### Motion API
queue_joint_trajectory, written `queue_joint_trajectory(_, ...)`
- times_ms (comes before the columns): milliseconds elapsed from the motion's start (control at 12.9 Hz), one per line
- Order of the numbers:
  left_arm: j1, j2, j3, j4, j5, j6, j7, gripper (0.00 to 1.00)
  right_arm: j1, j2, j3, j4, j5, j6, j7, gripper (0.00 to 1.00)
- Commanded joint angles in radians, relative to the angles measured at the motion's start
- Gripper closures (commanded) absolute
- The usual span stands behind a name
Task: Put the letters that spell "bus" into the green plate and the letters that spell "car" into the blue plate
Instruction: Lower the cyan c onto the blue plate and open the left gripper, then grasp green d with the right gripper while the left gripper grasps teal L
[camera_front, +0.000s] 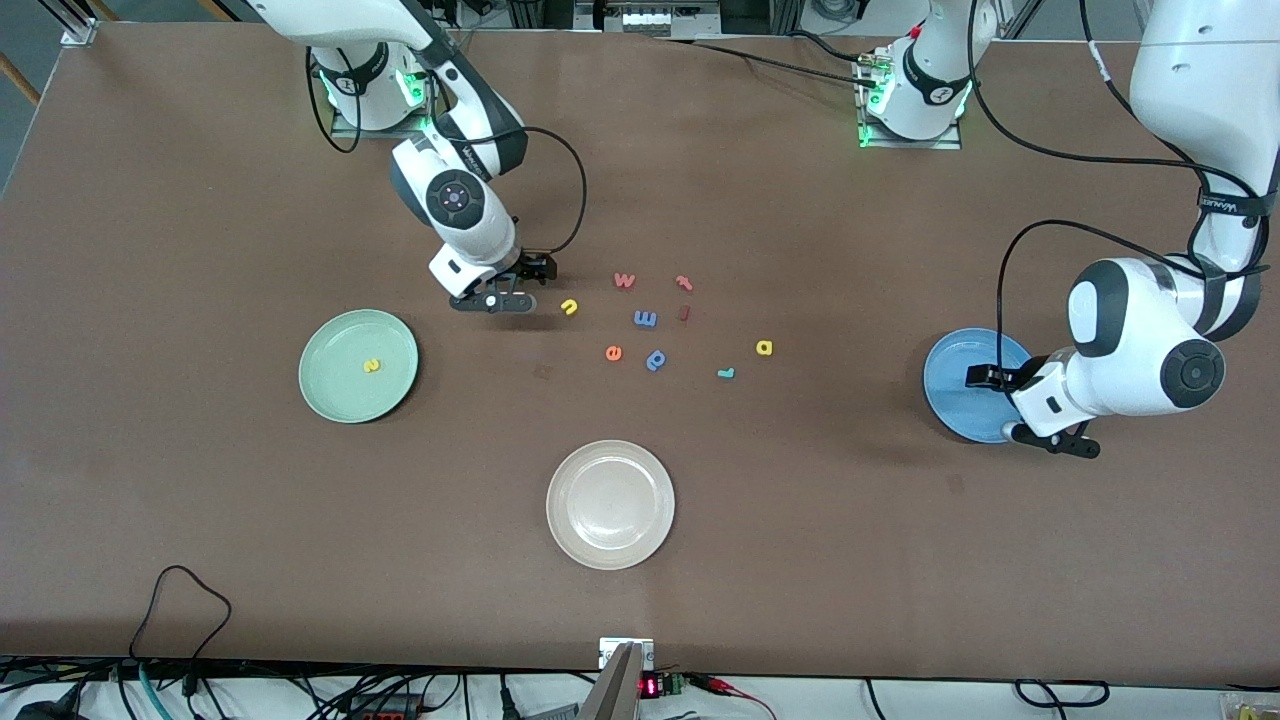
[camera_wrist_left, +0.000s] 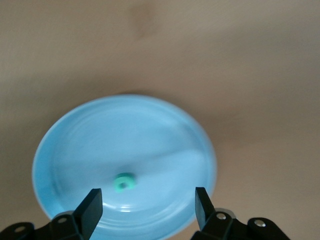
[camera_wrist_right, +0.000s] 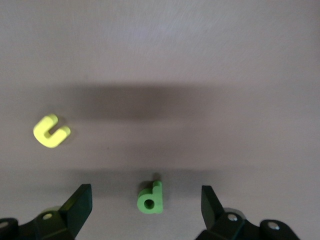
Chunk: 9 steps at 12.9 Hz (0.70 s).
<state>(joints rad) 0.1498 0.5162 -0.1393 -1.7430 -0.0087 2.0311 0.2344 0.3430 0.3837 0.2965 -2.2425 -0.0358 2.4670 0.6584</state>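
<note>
In the left wrist view a teal c (camera_wrist_left: 124, 181) lies in the blue plate (camera_wrist_left: 75, 145). My left gripper (camera_wrist_left: 148, 205) hangs open over that plate's rim (camera_front: 955, 375), holding nothing. In the right wrist view my right gripper (camera_wrist_right: 146, 202) stands open around the green b (camera_wrist_right: 150, 197) on the table, with the yellow u (camera_wrist_right: 51, 131) beside it. From the front, the right gripper (camera_front: 497, 299) hides the b, and the u (camera_front: 569, 306) lies next to it. A yellow s (camera_front: 371, 366) rests in the green plate (camera_front: 330, 395). The yellow a (camera_front: 764, 347) and teal r (camera_front: 726, 373) lie mid-table.
Other loose letters lie mid-table: a pink w (camera_front: 624, 280), a pink t (camera_front: 684, 282), a dark red stick letter (camera_front: 684, 313), a blue m (camera_front: 645, 319), an orange e (camera_front: 613, 352) and a blue p (camera_front: 656, 359). A white plate (camera_front: 610, 504) sits nearer the front camera.
</note>
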Motion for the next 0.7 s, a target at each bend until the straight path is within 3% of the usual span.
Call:
queue_joint_trajectory(0,-0.091,0.036,-0.042,0.101,0.001,-0.049,-0.145,0.55,0.027,0.02,-0.005,-0.012,0.001,0.021,0.013,0.07)
queue_joint_trajectory(309,-0.294,0.084,-0.042,0.125,-0.005,0.024,-0.371,0.59,0.028,0.02,-0.005,-0.026,0.0,0.02,0.013,0.12)
queue_joint_trajectory(619,-0.421,0.162,-0.045,0.125,-0.119,0.191,-0.516,0.61,0.03,0.018,-0.005,-0.043,-0.003,0.02,0.012,0.18)
